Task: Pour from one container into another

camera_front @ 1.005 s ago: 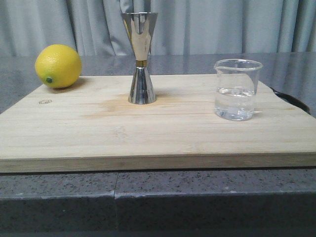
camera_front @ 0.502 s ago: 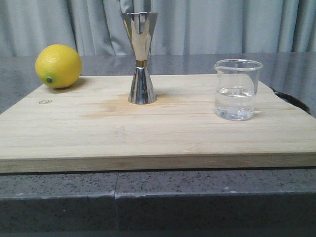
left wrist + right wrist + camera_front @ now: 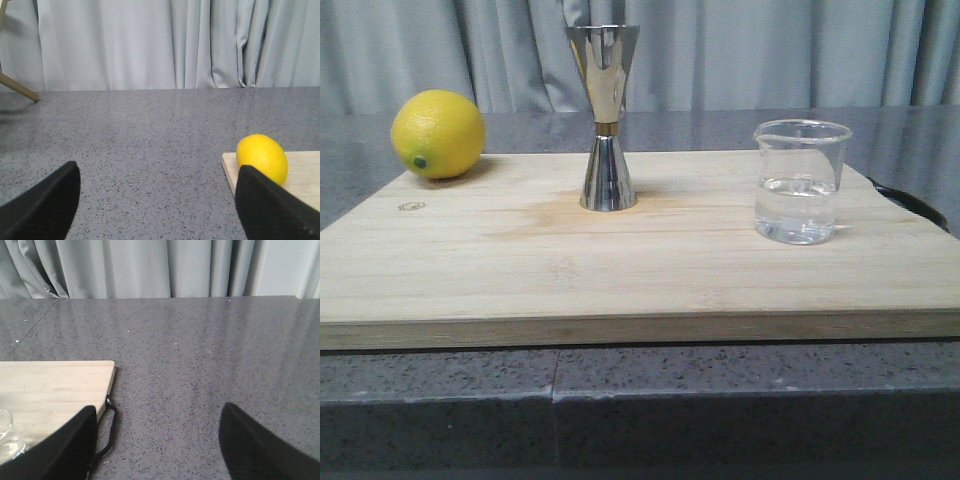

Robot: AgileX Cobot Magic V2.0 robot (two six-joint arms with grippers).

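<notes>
I see both arms raised beside the wooden board [image 3: 620, 250]: my left gripper [image 3: 155, 200] spread wide near the lemon [image 3: 262, 158], my right gripper [image 3: 157, 440] spread wide off the board's right edge, both empty. The clear glass beaker [image 3: 800, 182], part-filled, stands at right on the board; the polished hourglass jigger [image 3: 606, 120] stands upright at far centre.

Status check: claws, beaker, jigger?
Left claw and right claw open, empty. Beaker part-full, jigger upright, apart on board. Lemon off path.
</notes>
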